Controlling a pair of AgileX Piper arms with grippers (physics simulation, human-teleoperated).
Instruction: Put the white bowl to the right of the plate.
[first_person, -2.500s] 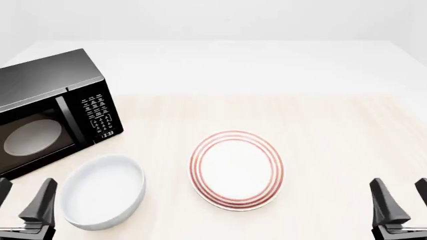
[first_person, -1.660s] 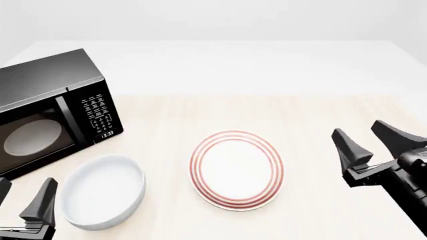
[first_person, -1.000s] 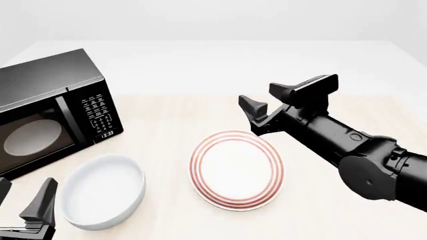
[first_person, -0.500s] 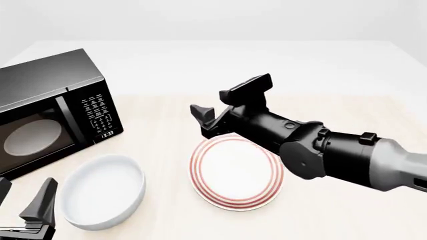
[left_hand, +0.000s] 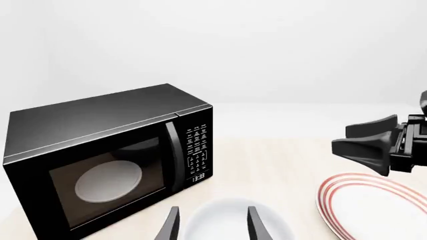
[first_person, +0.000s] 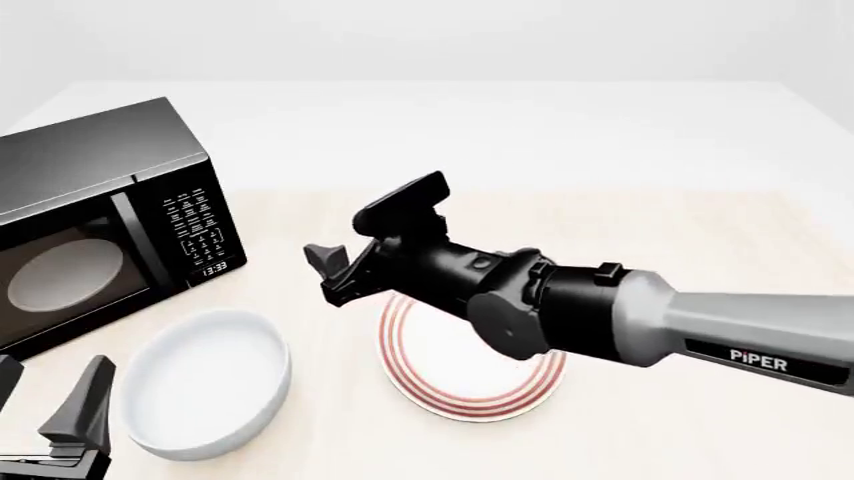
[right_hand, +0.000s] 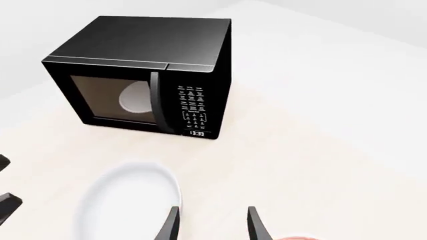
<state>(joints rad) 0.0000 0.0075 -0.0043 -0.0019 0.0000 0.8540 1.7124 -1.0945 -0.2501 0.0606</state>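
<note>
The plain white bowl (first_person: 200, 392) sits on the table at the front left, left of the red-ringed plate (first_person: 461, 392). My right gripper (first_person: 363, 238) is open and empty. It hangs above the plate's far-left rim, and its arm covers part of the plate. My left gripper (first_person: 43, 402) is open and empty, low at the front left, just left of the bowl. In the left wrist view the bowl (left_hand: 220, 216) lies just ahead of the open gripper (left_hand: 212, 229), with the plate (left_hand: 373, 205) to one side. In the right wrist view the bowl (right_hand: 127, 200) lies to the left of the open gripper (right_hand: 212, 226).
A black microwave (first_person: 100, 225) stands at the back left, door shut, with a pale turntable visible behind the glass. It also shows in the left wrist view (left_hand: 113, 155) and the right wrist view (right_hand: 147, 75). The light wooden table (first_person: 694, 260) extends to the right of the plate.
</note>
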